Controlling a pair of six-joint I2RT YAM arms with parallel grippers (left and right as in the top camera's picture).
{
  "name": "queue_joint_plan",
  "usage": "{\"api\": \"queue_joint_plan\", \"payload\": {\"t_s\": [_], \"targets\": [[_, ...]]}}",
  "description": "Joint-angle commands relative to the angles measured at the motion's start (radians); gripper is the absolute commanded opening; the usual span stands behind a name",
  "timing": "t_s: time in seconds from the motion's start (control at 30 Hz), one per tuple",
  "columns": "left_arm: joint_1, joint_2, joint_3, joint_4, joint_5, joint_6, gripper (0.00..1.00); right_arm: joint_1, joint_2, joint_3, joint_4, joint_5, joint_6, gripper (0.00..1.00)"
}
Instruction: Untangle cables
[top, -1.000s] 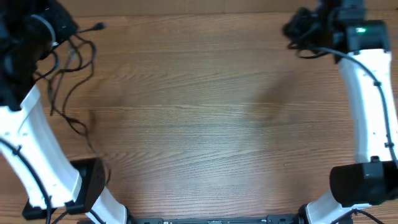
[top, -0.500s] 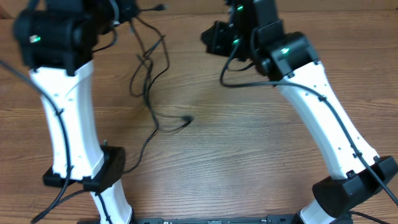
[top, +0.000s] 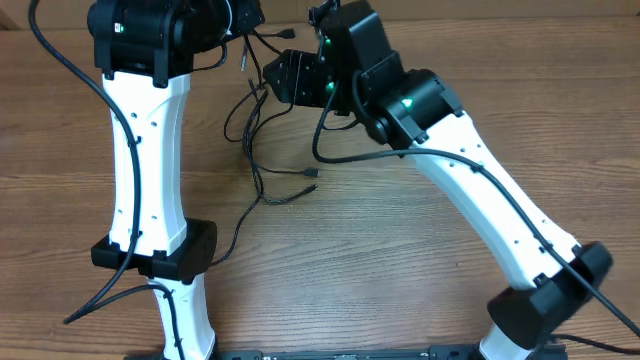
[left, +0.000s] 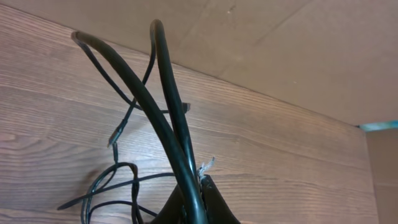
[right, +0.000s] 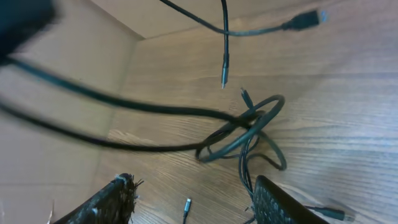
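Note:
Several thin black cables (top: 250, 140) hang in a tangle from my left gripper (top: 245, 15) near the table's back edge and trail down to a plug end (top: 310, 175) on the wood. In the left wrist view the left gripper (left: 194, 186) is shut on two cable strands (left: 168, 106) that arch up from the jaws. My right gripper (top: 285, 75) sits just right of the tangle. In its wrist view the right gripper (right: 196, 202) is open, with the knotted loops (right: 249, 127) ahead, a small plug (right: 186, 205) on the table between its fingers and strands beside the right finger (right: 280, 205).
A beige board (left: 280, 50) stands along the table's back edge, close behind both grippers. The left arm's base (top: 150, 255) and the right arm's base (top: 540, 300) stand at the front. A silvery plug end (right: 309, 18) lies farther off on the wooden table (top: 400, 250).
Both arms swung in from the back corners toward the back middle. The left dragged the cables rightward with it. The right gripper's jaws opened.

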Motion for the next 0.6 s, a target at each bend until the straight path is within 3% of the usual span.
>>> {"api": "queue_joint_plan", "payload": {"t_s": [0.0,0.13,0.2,0.33,0.37,0.57], "targets": [[-0.006,-0.011,0.008,0.010,0.040,-0.012,0.04,0.003,0.077,0.007,0.012,0.003,0.052,0.59],[-0.007,-0.011,0.008,0.010,0.041,-0.013,0.04,0.010,0.132,0.007,0.039,-0.024,0.066,0.59],[-0.007,-0.011,0.008,0.006,0.042,-0.013,0.04,0.018,0.154,0.007,0.059,-0.023,0.066,0.54],[-0.007,-0.011,0.008,-0.005,0.061,-0.012,0.04,0.035,0.201,0.007,0.117,-0.023,0.066,0.25],[-0.007,-0.011,0.008,-0.005,0.064,-0.011,0.04,0.039,0.211,0.007,0.132,-0.023,0.068,0.04],[-0.007,-0.011,0.008,-0.015,0.063,0.008,0.04,0.045,0.227,0.008,0.169,-0.023,0.073,0.04]]}}
